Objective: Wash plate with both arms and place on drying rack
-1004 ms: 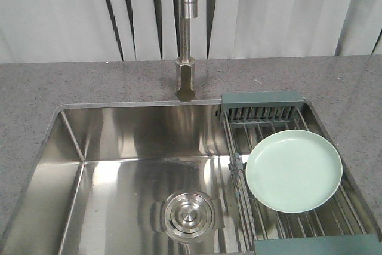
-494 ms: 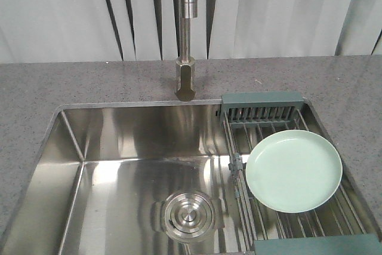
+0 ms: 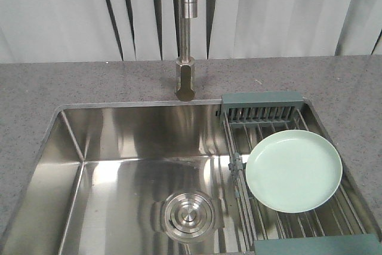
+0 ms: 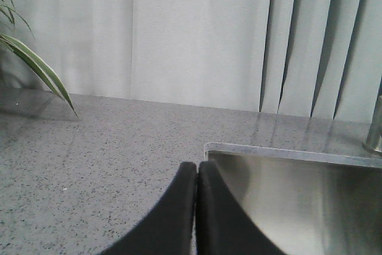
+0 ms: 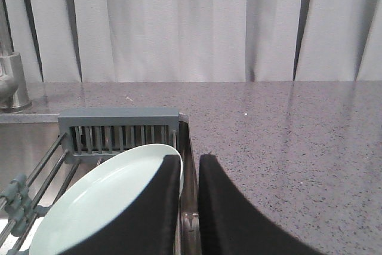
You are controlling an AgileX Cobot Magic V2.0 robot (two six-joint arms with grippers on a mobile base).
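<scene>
The pale mint-green plate (image 3: 293,171) lies flat on the wire rods of the drying rack (image 3: 259,107), which spans the right end of the sink. Neither arm shows in the front view. In the right wrist view the plate (image 5: 101,201) lies just left of my right gripper (image 5: 190,158). That gripper is open by a narrow gap with nothing between its fingers, and it hangs over the sink's right edge beside the rack (image 5: 119,117). My left gripper (image 4: 197,164) is shut and empty, pointing level toward the sink's far left corner.
A steel sink (image 3: 119,141) with a round drain (image 3: 188,214) fills the middle. A tall faucet (image 3: 187,40) stands behind it. Grey speckled counter (image 3: 48,88) surrounds the sink. Plant leaves (image 4: 30,58) hang at the far left, and curtains are behind.
</scene>
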